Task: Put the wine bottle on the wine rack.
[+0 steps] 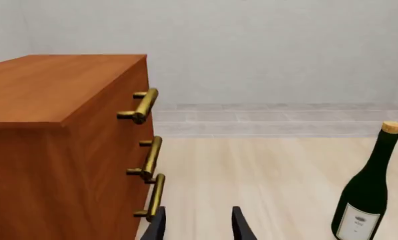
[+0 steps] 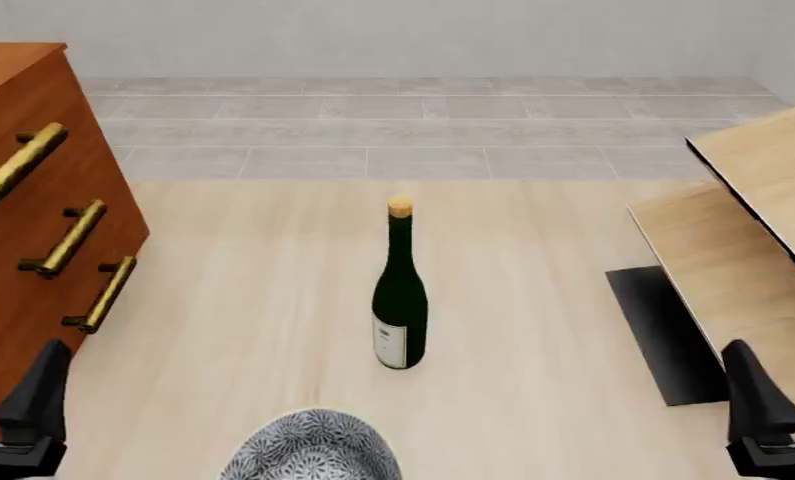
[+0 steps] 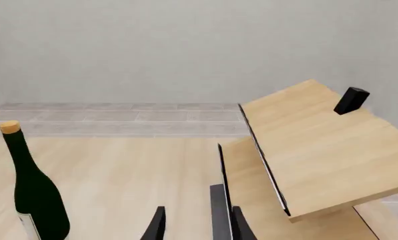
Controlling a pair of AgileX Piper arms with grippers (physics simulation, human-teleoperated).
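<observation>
Front view shows the wine bottle (image 2: 400, 296) standing upright at the centre of the pale bench (image 2: 237, 300), well apart from the wine rack (image 2: 751, 250) slanting in at the right edge and the reddish cabinet (image 2: 24, 230) at the left edge. The left pincer (image 2: 24, 405) sits low in the bottom left corner and the right pincer (image 2: 764, 410) in the bottom right. Both hang released, fingers parted around nothing, as the wrist views show.
</observation>
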